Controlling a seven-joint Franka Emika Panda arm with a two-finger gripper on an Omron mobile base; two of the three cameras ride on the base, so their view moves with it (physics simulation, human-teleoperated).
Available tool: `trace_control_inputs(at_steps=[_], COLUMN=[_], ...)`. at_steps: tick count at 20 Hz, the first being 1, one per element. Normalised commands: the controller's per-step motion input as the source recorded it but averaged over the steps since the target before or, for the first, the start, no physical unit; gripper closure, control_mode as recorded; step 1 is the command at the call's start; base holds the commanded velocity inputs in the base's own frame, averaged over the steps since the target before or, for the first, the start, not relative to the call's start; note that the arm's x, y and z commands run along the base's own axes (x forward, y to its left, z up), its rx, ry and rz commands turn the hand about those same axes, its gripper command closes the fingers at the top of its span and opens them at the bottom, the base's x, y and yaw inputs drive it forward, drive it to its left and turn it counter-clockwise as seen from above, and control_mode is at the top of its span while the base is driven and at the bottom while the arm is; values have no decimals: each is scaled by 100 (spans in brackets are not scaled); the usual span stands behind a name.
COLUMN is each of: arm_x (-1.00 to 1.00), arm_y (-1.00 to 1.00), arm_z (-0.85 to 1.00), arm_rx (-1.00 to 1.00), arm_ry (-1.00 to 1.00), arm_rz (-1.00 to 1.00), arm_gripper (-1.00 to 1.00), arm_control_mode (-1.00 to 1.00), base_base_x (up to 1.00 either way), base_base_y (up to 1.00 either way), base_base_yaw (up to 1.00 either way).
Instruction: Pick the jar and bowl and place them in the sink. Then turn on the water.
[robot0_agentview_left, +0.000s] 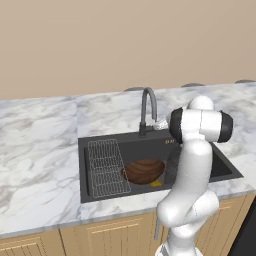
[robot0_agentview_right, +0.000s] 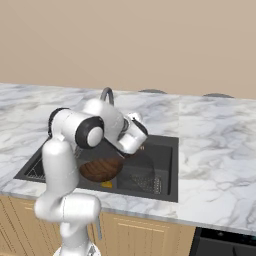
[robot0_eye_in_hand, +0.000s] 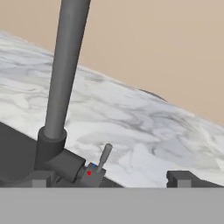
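The black sink (robot0_agentview_left: 100, 140) holds the brown wooden bowl (robot0_agentview_left: 144, 171), upright on the basin floor right of the wire rack (robot0_agentview_left: 106, 167). A grey translucent shape that looks like the jar (robot0_agentview_right: 144, 181) lies on the floor beside the bowl (robot0_agentview_right: 101, 169). My arm hides part of it. The gripper (robot0_eye_in_hand: 111, 178) is open at the back rim of the sink. Its fingertips (robot0_eye_in_hand: 41, 178) stand on either side of the small grey faucet lever (robot0_eye_in_hand: 104, 158), apart from it. The faucet (robot0_eye_in_hand: 65, 70) rises just left of the lever. No water runs from the spout (robot0_agentview_left: 148, 100).
A small yellow item (robot0_agentview_left: 155, 183) lies in the sink in front of the bowl. White-grey marble counter (robot0_agentview_left: 35, 150) runs on both sides, with the beige wall behind. My own arm (robot0_agentview_left: 192, 170) leans over the right half of the basin.
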Motion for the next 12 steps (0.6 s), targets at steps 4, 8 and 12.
trace_control_inputs(at_steps=[4, 8, 12], arm_x=[7, 8, 2], arm_y=[-4, -1, -8], arm_z=[-14, -16, -30], arm_rx=[4, 8, 20], arm_ry=[0, -1, -8], arm_rz=[5, 10, 14], arm_gripper=[-100, -100, -100], arm_control_mode=[-100, -100, -100], base_base_x=[0, 0, 0], base_base_y=[0, 0, 0], base_base_yaw=[0, 0, 0])
